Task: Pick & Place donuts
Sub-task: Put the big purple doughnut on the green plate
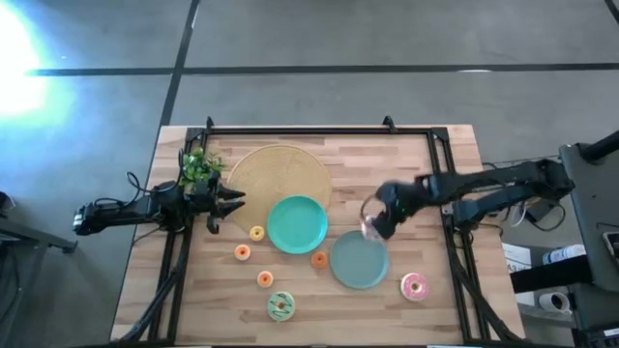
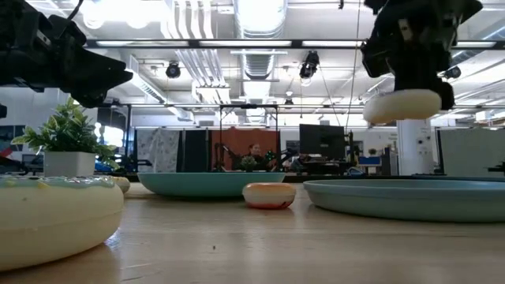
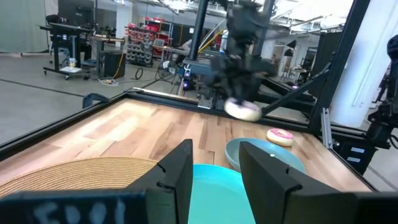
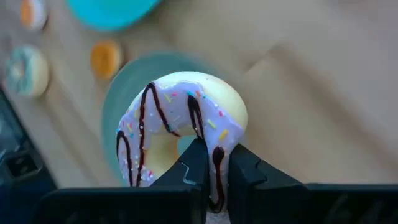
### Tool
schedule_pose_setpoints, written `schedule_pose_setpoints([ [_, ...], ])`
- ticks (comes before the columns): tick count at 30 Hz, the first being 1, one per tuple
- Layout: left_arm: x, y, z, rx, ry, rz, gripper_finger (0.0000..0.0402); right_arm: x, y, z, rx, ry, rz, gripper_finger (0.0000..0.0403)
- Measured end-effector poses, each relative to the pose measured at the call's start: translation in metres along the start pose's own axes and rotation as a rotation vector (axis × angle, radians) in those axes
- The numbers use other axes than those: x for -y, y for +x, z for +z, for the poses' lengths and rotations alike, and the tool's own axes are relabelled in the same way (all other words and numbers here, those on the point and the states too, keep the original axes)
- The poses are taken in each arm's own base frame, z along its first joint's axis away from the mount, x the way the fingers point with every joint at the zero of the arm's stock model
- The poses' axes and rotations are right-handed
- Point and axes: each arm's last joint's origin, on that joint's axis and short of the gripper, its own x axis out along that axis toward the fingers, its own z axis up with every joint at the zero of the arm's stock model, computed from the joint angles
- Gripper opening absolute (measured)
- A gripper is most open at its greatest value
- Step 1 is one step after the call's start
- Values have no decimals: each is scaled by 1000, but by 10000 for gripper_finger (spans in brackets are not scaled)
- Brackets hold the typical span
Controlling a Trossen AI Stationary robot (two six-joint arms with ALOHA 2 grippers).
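Note:
My right gripper [image 4: 214, 167] is shut on the white donut with purplish stripes [image 4: 180, 124] and holds it over the nearer teal plate [image 1: 359, 263]. In the low view this donut [image 2: 402, 105] hangs clear above that plate [image 2: 410, 197]. The pink donut [image 1: 414, 286] and the green donut [image 1: 280, 305] lie flat on the wood near the table's near edge. Several small orange and yellow donuts [image 1: 256, 232] lie around the other teal plate [image 1: 297, 223]. My left gripper [image 3: 214, 168] is open and waits at the table's left side beside the woven disc. My right gripper pinches the striped donut's ring on the side nearest the wrist [image 4: 217, 149], between its two fingers. One fingertip [image 4: 194, 158] sits at the edge of the hole. The fingers come slanting down from the table's right side. The donut is lifted clear and tilted.
A big tan woven disc [image 1: 280, 174] lies toward the far edge, with a small potted plant [image 1: 198, 169] at its left, close to my left gripper [image 1: 227, 203]. A black frame [image 1: 319, 128] runs around the table. Bare wood shows near the right and near edges.

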Motion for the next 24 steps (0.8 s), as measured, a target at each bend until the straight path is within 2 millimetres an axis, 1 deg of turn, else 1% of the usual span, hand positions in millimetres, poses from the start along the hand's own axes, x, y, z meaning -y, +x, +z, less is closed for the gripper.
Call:
schedule_pose_setpoints([
  [3,0,0,0,0,0,0,105,-18,24,-12,-42,-20,22,25],
  [6,0,0,0,0,0,0,105,-31,45,-22,-87,-28,11,40],
  [10,0,0,0,0,0,0,105,-37,69,-36,-160,-53,-62,56],
  [13,0,0,0,3,-20,0,105,-41,82,-43,-187,-74,-99,66],
  [14,0,0,1,6,-77,-4,105,-42,86,-43,-193,-71,-109,72],
  [15,1,0,2,13,-185,-18,105,-43,88,-43,-198,-70,-117,79],
  [17,2,0,4,21,-497,-72,105,-47,90,-42,-202,-69,-125,97],
  [19,3,0,5,12,-827,-94,105,-53,89,-39,-190,-74,-107,124],
  [20,3,0,6,10,-959,-98,105,-57,87,-38,-184,-81,-96,139],
  [21,3,0,6,6,-1050,-100,105,-60,86,-36,-180,-91,-89,155],
  [22,3,0,6,3,-1104,-99,105,-62,84,-35,-177,-106,-88,171],
  [24,3,0,6,5,-1127,-94,105,-66,81,-33,-178,-138,-103,204],
])
